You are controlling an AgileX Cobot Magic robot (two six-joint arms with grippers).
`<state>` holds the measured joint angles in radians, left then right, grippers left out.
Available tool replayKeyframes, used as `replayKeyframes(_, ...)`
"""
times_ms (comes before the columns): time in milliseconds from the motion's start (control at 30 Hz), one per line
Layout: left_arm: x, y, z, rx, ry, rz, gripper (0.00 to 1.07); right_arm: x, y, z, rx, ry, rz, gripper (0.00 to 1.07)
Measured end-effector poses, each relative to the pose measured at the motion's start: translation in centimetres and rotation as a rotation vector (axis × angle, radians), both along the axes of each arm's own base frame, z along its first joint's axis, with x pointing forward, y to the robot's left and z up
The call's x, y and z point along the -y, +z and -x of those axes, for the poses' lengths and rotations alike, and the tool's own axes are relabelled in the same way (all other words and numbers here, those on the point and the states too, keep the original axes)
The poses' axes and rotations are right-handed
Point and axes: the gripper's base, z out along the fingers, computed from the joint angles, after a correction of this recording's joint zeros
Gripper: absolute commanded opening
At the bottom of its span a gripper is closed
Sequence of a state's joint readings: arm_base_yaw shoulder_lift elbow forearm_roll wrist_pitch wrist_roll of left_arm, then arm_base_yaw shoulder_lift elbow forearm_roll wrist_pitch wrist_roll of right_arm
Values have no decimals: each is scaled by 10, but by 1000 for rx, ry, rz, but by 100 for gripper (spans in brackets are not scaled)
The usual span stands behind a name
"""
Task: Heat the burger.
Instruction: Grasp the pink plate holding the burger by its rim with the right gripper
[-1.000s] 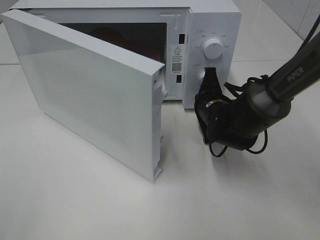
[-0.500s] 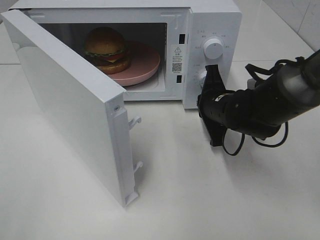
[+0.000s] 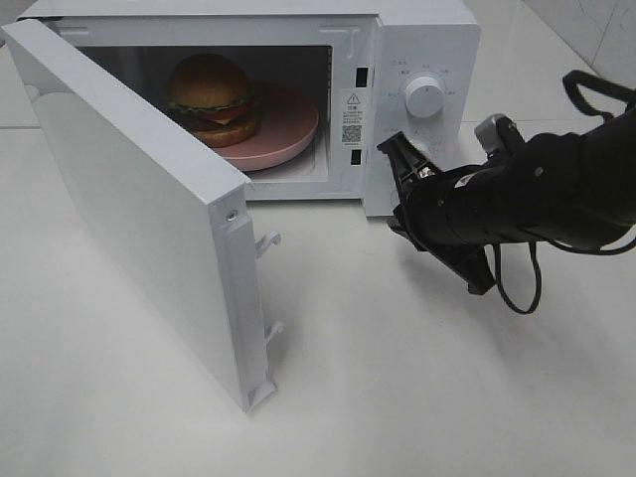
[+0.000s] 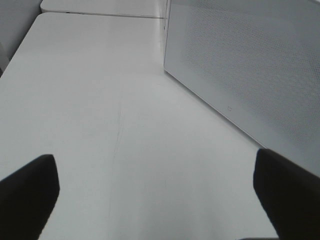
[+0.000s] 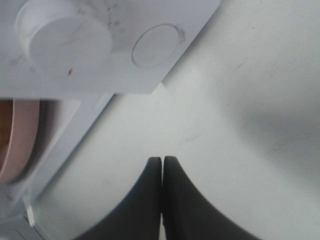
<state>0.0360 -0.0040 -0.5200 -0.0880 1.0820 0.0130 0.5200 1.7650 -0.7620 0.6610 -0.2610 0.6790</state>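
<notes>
The open door (image 3: 149, 199) is hiding the nine o'clock side of the pink plate (image 3: 293, 129) and of the microwave (image 3: 417, 30) cavity. The right gripper (image 3: 393, 149) is covering the panel at six o'clock of the upper knob (image 3: 425, 96), and its arm (image 3: 576, 189) is running off frame at three o'clock. The warning label (image 3: 352, 114) is showing print too small to read. The left gripper (image 4: 160, 200) is showing only the dark tips of its fingers (image 4: 27, 195), the rest being cropped. The right wrist view is coming through blurred.

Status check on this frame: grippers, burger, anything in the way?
Left gripper open, empty. Right gripper shut, empty, near control panel. Burger on pink plate inside microwave. Door wide open.
</notes>
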Motion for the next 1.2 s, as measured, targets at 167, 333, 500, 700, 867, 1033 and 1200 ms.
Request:
replayKeyframes(167, 0, 0, 0, 0, 0, 0, 98, 2, 10, 9, -24, 205, 111, 0)
replayKeyframes(333, 0, 0, 0, 0, 0, 0, 98, 13, 12, 18, -105, 472, 229, 1)
replayKeyframes(500, 0, 0, 0, 0, 0, 0, 98, 15, 22, 24, -187, 916, 415, 1)
replayKeyframes(700, 0, 0, 0, 0, 0, 0, 98, 23, 41, 23, -229, 1344, 657, 2)
replayKeyframes(867, 0, 0, 0, 0, 0, 0, 98, 34, 58, 11, -85, 1904, 994, 5)
replayKeyframes(1033, 0, 0, 0, 0, 0, 0, 98, 35, 60, 7, 88, 2224, 1147, 8)
replayKeyframes(1200, 0, 0, 0, 0, 0, 0, 98, 31, 61, 0, 283, 2394, 1291, 20)
